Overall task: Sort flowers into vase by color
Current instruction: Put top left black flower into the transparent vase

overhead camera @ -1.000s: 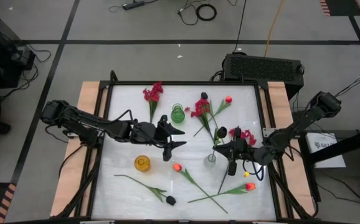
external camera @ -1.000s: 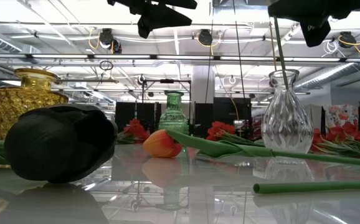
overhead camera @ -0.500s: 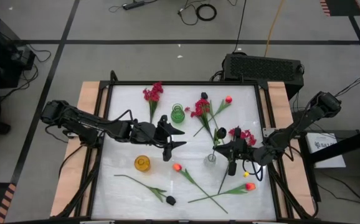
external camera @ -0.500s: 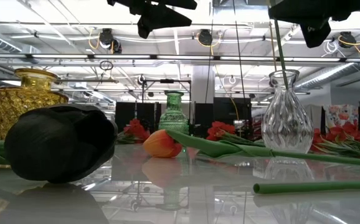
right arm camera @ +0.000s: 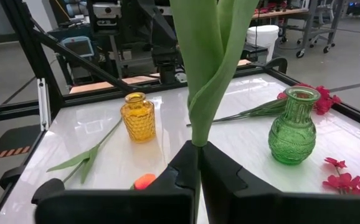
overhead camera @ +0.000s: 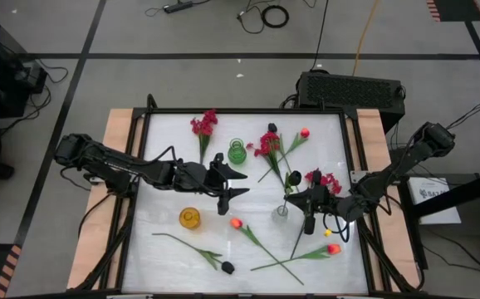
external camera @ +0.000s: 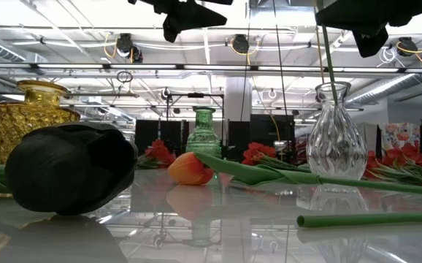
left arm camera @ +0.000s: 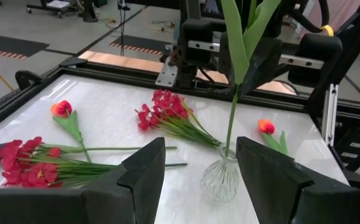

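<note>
Stem (left arm camera: 232, 121) unchanged vs sec ago: right pincer (right arm camera: 198, 163) pinching it, tip in clear vase (left arm camera: 221, 180) neck, mid-surface. Left pincer (left arm camera: 198, 171) spread, idle nearby. Release prob. next; other flowers on surface unsorted.

yellow vase (overhead camera: 190, 218), green vase (overhead camera: 237, 152), clear ribbed vase (overhead camera: 281, 213).

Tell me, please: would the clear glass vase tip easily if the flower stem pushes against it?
Probably yes. The clear glass vase has a narrow neck over a small round body, and the long stem held by the right gripper could lever it. It looks empty, so likely light.
</note>
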